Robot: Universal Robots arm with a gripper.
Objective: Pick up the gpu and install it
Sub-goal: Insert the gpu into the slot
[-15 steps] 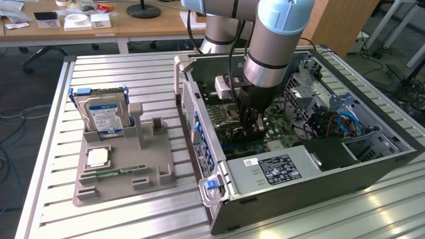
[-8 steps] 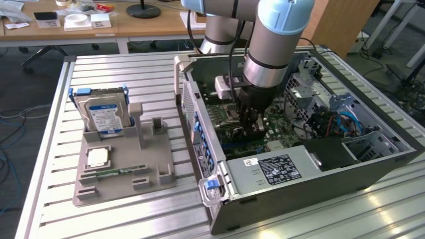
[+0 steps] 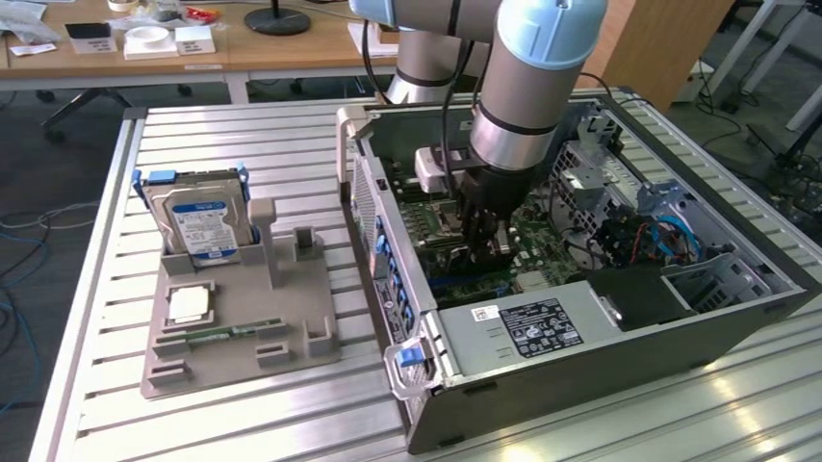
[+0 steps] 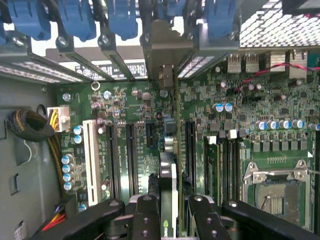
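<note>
The gpu (image 4: 174,150) is seen edge-on in the wrist view, a thin green board with its silver end bracket (image 4: 165,60) up against the case's rear slot openings. My gripper (image 4: 172,212) is shut on it, one black finger (image 4: 146,215) on each side. The card stands upright over the black expansion slots of the motherboard (image 4: 125,105); whether it is seated in a slot I cannot tell. In the exterior view my gripper (image 3: 492,248) reaches straight down into the open computer case (image 3: 578,356), low over the motherboard, and hides most of the card.
On the exterior view's left a grey fixture (image 3: 238,318) holds a blue-labelled hard drive (image 3: 199,226), a square chip (image 3: 189,306) and a RAM stick (image 3: 231,334). Inside the case are the power supply (image 3: 533,327), blue cables (image 3: 661,236), a CPU socket (image 4: 272,187) and a cable bundle (image 4: 30,125).
</note>
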